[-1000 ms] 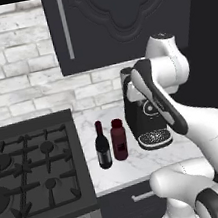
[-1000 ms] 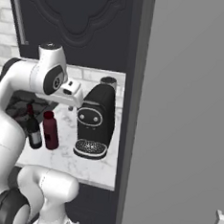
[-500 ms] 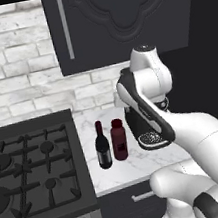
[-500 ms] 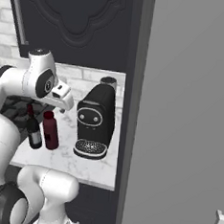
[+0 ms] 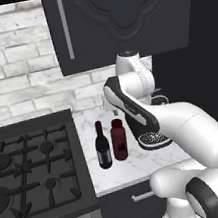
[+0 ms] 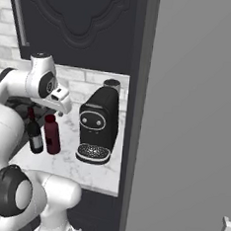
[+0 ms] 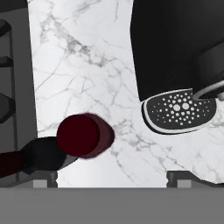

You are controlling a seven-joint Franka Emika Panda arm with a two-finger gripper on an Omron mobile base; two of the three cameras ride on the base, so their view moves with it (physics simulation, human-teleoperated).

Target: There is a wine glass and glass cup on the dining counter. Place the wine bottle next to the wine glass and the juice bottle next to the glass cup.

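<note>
- Wine bottle (image 5: 103,150) stands upright on the small marble worktop (image 5: 141,163), between the gas stove (image 5: 33,170) and the black coffee machine (image 6: 99,126); dark glass, slim neck, red capsule.
- Largest things first: the stove fills the left side of the left base view, a dark wall cabinet (image 5: 115,18) hangs above, and a white brick wall (image 5: 13,72) runs behind.
- Coffee machine sits at the right end of the worktop, its perforated drip tray (image 7: 179,109) facing the arm.
- Juice bottle (image 5: 118,140), stubby and maroon with a wide red cap, stands just beside the wine bottle, on the side toward the coffee machine. From the hand view I cannot tell whether the two touch.
- Gripper (image 7: 109,181) hangs above the worktop, looking straight down; its fingertips (image 7: 43,183) stand spread wide with nothing between them. The juice cap shows below, toward one fingertip.
- Judgement: this is the reach for a first bottle, likely the juice. Neither bottle is lifted, and the glasses and dining counter lie elsewhere.
- Next move calls for centring over the chosen cap, coming down past the neck, and closing on the body without knocking its neighbour.
</note>
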